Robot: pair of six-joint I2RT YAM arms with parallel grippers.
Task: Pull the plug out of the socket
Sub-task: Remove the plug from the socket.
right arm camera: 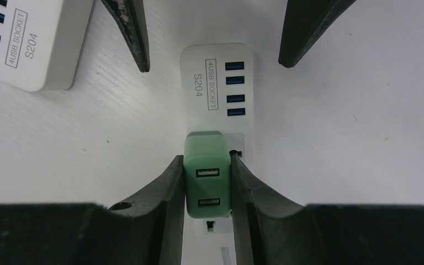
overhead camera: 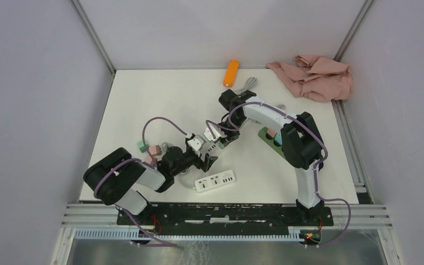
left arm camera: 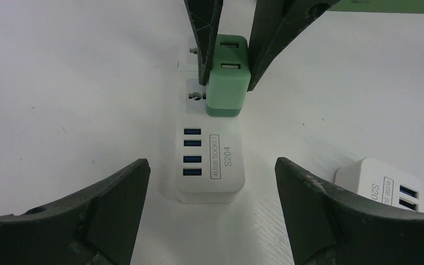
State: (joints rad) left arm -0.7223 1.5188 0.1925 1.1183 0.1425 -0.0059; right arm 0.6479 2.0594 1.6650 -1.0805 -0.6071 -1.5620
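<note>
A mint-green plug [right arm camera: 207, 176] with two USB ports sits in the white socket strip [right arm camera: 221, 83] marked S204. My right gripper [right arm camera: 207, 160] is shut on the plug, one finger pressed against each side. From the left wrist view the same plug [left arm camera: 227, 83] stands upright on the strip [left arm camera: 210, 171] between those fingers. My left gripper [left arm camera: 211, 165] is open, its fingers [left arm camera: 116, 199] standing either side of the strip's USB end without touching it. In the top view both grippers meet mid-table and largely cover the strip.
A second white strip [overhead camera: 215, 180] lies just in front of the grippers, also seen at the right of the left wrist view. Green and pink plugs [overhead camera: 148, 148] lie left. A green tray [overhead camera: 266, 134] lies right; an orange object [overhead camera: 231, 72] and pink cloth [overhead camera: 314, 74] sit farther back.
</note>
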